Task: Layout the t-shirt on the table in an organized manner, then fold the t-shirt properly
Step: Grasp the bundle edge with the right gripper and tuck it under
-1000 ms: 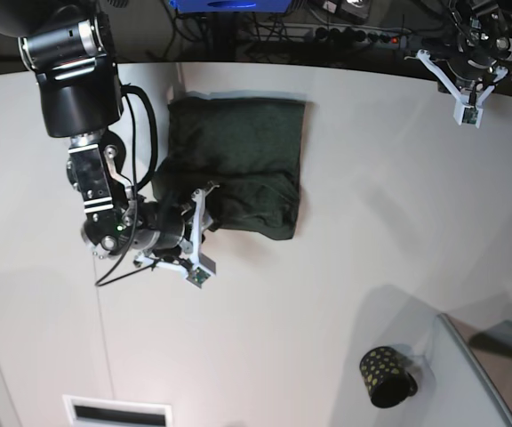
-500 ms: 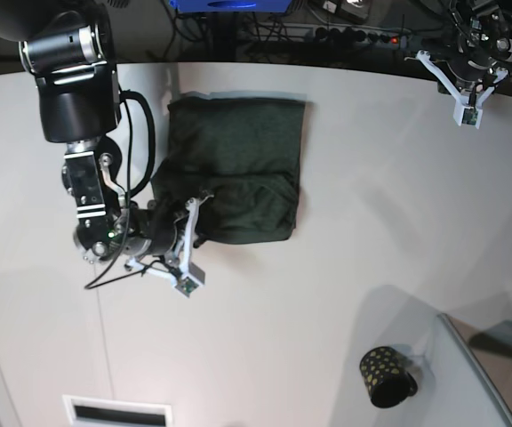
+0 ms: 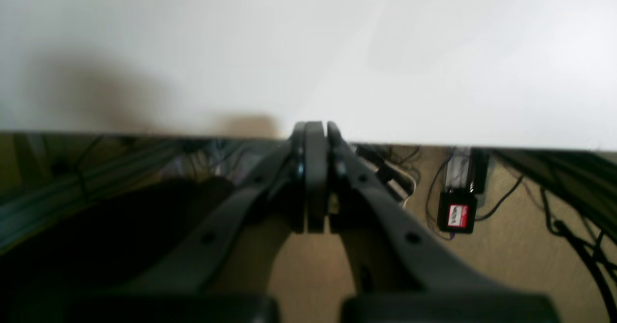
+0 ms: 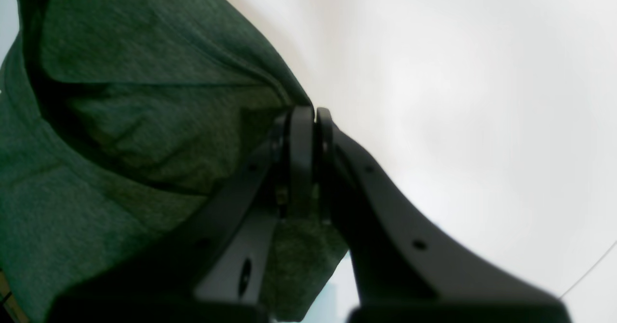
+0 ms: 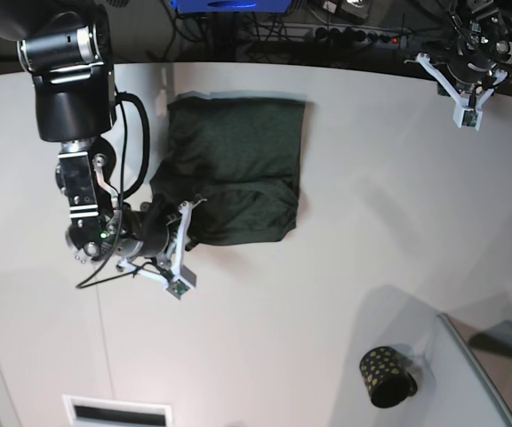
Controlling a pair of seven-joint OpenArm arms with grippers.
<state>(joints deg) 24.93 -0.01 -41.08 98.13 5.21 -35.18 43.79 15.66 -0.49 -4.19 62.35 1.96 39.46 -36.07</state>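
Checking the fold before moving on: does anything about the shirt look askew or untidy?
Yes. The t-shirt is folded into a block, but its near-left corner is pulled out of line, bunching toward the right gripper, whose fingers are shut at that edge. The near edge runs slanted, not square.

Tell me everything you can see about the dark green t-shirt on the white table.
The dark green t-shirt is plain, thin, soft-looking fabric with a faint heathered weave. It lies folded into a rough rectangle on the white table near its far edge, the near part doubled over in rumpled layers. The right gripper, jaws shut, sits at its near-left corner, seemingly pinching the fabric edge. Nothing else touches it.
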